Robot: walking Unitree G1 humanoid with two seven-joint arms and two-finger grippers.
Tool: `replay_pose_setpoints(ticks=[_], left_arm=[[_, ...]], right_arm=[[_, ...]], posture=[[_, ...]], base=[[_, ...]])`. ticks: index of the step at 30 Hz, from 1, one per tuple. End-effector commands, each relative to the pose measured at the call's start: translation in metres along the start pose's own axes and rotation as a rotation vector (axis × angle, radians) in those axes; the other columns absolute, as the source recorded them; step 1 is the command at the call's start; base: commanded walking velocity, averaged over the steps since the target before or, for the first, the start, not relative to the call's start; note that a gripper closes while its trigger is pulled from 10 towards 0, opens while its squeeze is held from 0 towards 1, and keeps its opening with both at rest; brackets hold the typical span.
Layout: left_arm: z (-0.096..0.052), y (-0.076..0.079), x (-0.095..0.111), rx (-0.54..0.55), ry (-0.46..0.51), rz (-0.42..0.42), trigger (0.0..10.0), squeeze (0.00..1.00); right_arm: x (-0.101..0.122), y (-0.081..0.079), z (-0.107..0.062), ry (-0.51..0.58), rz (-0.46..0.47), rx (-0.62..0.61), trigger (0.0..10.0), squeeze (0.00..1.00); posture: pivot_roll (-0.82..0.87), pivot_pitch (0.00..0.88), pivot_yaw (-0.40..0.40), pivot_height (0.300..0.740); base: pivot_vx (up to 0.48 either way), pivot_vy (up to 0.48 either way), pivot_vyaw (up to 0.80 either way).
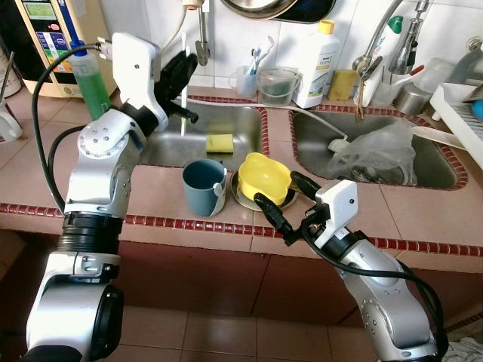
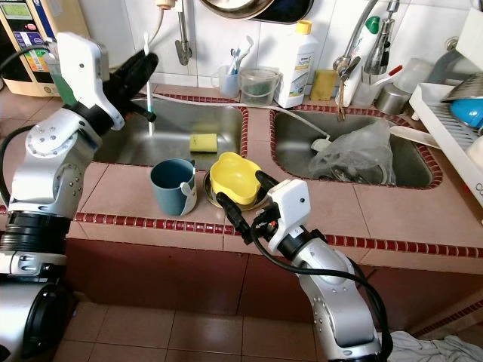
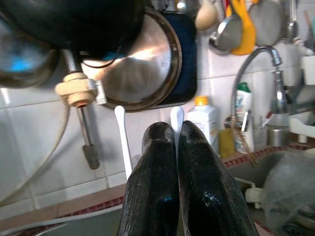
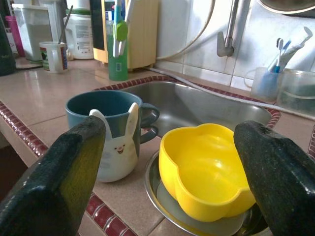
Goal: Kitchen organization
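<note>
Tiled in pinkish squares with a dark red edge, the table (image 1: 423,215) carries a double steel sink (image 1: 241,124), and it's pretty cluttered back there: a white bottle (image 1: 318,66) by the wall, a toothbrush cup (image 1: 245,75), a crumpled plastic bag (image 1: 373,154) in the far basin. Only one thing seems to be held. The left gripper (image 1: 181,75) is raised over the near basin with its fingers (image 3: 197,167) pinched tight on a thin white stick (image 2: 148,83), maybe a straw or a brush handle, hard to tell. The right gripper (image 1: 279,204) is held low at the table edge, fingers (image 4: 54,177) spread wide, and the yellow bowl (image 4: 206,167) is framed right between them, just ahead of the tips, seated in a steel dish (image 4: 162,201). A blue bunny mug (image 4: 115,130) is parked just beside the bowl, close to one fingertip. So the step in hand looks like moving the white stick with the left gripper. Next, the right gripper would probably draw back, still open, with care that the mug isn't clipped and the dish isn't dragged along.
</note>
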State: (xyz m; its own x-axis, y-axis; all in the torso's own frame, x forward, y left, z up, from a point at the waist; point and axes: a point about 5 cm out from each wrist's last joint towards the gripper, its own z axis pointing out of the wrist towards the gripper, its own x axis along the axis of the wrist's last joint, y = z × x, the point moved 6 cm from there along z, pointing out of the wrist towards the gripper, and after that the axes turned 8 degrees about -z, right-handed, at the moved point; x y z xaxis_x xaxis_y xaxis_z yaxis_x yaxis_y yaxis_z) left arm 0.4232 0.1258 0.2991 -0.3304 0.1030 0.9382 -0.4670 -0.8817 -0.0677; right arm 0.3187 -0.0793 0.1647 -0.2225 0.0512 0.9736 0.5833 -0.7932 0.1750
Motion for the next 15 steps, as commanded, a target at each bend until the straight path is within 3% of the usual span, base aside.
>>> replay_pose_setpoints(ticks=[1, 12, 15], left_arm=[[-0.003, -0.001, -0.012, 0.008, -0.024, 0.007, 10.0, 0.0], [-0.031, -0.02, -0.038, 0.07, -0.083, -0.018, 10.0, 0.0], [-0.042, -0.028, -0.041, 0.09, -0.098, -0.007, 10.0, 0.0]], right_arm=[[0.005, 0.002, -0.003, 0.016, -0.011, -0.017, 10.0, 0.0], [0.015, 0.013, -0.008, 0.069, 0.0, -0.119, 10.0, 0.0], [0.019, 0.008, -0.01, 0.082, 0.014, -0.106, 10.0, 0.0]], posture=[[0.02, 0.0, -0.015, 0.74], [0.02, 0.0, -0.017, 0.74], [0.03, 0.0, -0.028, 0.74]], base=[[0.0, 0.0, 0.0], [0.0, 0.0, 0.0], [0.0, 0.0, 0.0]])
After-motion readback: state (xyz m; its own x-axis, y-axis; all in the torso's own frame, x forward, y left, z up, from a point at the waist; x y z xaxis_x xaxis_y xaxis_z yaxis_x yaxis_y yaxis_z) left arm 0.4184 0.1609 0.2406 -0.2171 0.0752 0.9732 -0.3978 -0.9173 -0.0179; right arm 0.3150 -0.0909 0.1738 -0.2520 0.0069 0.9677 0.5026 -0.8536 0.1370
